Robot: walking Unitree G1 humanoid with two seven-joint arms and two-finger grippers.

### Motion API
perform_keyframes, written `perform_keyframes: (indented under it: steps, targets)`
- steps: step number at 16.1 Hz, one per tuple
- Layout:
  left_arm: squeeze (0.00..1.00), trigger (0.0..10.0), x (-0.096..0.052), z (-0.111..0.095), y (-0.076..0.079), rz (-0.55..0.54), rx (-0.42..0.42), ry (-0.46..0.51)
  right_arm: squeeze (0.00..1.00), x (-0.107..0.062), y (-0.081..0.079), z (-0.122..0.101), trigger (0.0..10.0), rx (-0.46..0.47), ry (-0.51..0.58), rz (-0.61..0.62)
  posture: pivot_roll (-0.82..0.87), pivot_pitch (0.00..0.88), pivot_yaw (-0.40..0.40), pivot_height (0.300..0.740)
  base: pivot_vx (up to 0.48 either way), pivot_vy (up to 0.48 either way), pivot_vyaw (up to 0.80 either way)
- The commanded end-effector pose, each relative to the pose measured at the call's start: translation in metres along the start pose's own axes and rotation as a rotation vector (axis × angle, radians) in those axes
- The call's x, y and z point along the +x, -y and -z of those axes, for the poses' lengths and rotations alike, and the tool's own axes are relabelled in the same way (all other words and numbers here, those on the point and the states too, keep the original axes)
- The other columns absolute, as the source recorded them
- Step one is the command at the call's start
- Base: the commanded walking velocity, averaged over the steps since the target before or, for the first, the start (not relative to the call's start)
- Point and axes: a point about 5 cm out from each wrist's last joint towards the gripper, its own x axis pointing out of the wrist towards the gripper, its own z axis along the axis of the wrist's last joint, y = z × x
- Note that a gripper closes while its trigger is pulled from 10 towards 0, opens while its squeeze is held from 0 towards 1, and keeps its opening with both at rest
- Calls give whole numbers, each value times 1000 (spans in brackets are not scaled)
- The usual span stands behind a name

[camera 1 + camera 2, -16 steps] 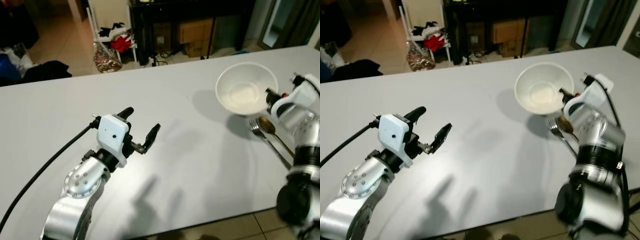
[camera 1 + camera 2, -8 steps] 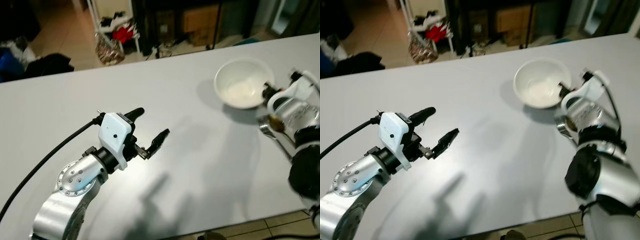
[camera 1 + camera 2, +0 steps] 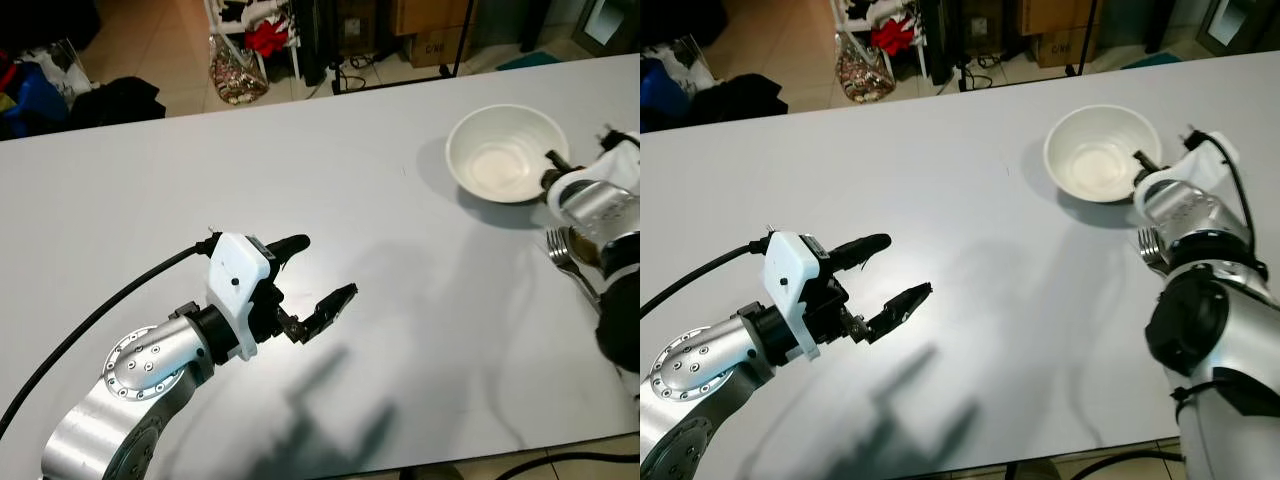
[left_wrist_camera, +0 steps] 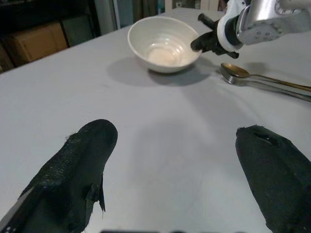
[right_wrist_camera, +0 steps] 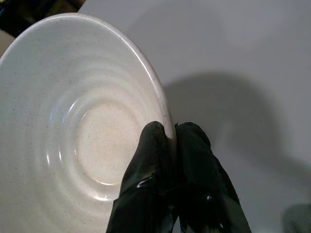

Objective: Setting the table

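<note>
A white bowl [image 3: 505, 150] stands at the far right of the white table [image 3: 300, 150]. My right gripper [image 5: 167, 128] is shut on the bowl's near rim, one finger inside and one outside. A fork [image 4: 233, 79] and a gold spoon [image 4: 238, 70] lie side by side on the table just in front of the bowl, next to my right arm. My left gripper [image 3: 325, 267] hovers open over the bare middle of the table, well to the left of the bowl, with nothing between its fingers.
The table's near edge [image 3: 480, 455] runs just below my arms. Beyond the far edge, on the tiled floor, are a white rack with clothes [image 3: 255, 30], a patterned bag [image 3: 238, 78], dark bags [image 3: 110, 100] and cardboard boxes [image 3: 430, 15].
The whole view has shifted as the camera moved. My left gripper has reached a little further forward and right over the table. My right gripper stays shut on the bowl's rim.
</note>
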Motion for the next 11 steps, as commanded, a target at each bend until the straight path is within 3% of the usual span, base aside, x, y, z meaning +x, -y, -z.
perform_keyframes:
  steps: [1, 7, 8, 10, 11]
  targets:
    - [78, 10000, -3, -2, 2, 10, 5, -8, 0, -2, -7, -10, 10000, 25, 12, -12, -9, 142, 116, 740, 0, 0, 0]
    - [75, 10000, 1, -3, 2, 29, -12, -14, 0, -6, -2, -19, 10000, 65, -31, 17, -37, 130, 114, 740, 0, 0, 0]
    - [75, 10000, 3, -3, 2, 33, -11, -13, 620, -6, -2, -19, 10000, 86, -48, 15, -46, 123, 111, 740, 0, 0, 0]
    - [75, 10000, 5, -3, 1, 37, -10, -11, 1000, -7, -1, -19, 10000, 108, -64, 16, -50, 117, 109, 740, 0, 0, 0]
    - [75, 10000, 6, -4, 0, 39, -9, -10, 1000, -7, 1, -19, 10000, 121, -69, 22, -51, 111, 105, 740, 0, 0, 0]
